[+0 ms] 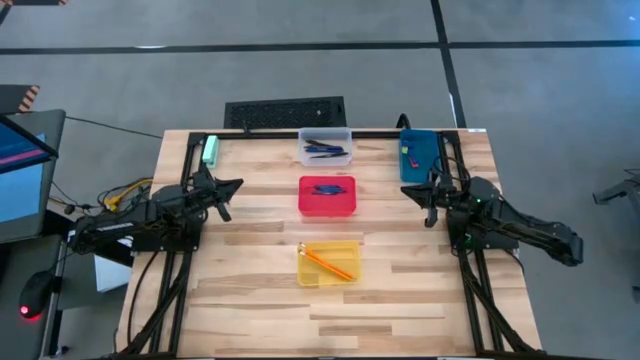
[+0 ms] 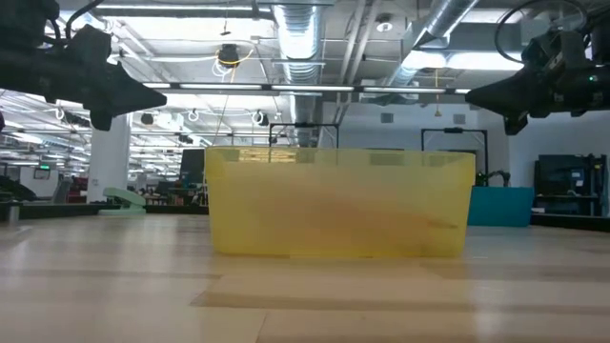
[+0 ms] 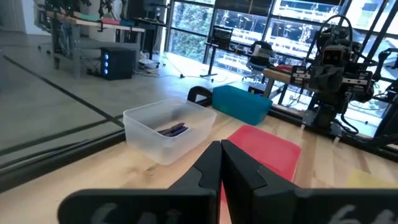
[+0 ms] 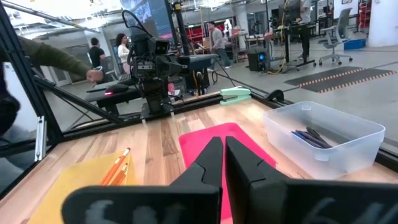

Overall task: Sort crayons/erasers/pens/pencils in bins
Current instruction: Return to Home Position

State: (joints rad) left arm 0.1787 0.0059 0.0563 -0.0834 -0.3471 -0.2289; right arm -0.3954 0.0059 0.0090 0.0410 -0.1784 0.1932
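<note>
risk: the right hand (image 1: pixel 406 189), shut tight and empty, hangs just near of the blue bin (image 1: pixel 422 172); a careless swing could knock it.
other arm: left hand (image 1: pixel 236 184), shut, empty, left of the red bin (image 1: pixel 328 208).
bins: four, on the tabletop (image 1: pixel 250 290).
pencils (image 1: pixel 325 262): two, in the yellow bin (image 1: pixel 352 278).
erasers (image 1: pixel 408 153): two, blue bin.
crayons (image 1: pixel 328 188): red bin, count unclear.
pens (image 1: pixel 322 150): clear bin (image 1: pixel 340 160), count unclear.

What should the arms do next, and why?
Probably settle both arms at rest: the left tool and right tool are shut and empty, the pencils lie in the yellow bin, the pens in the clear bin.
</note>
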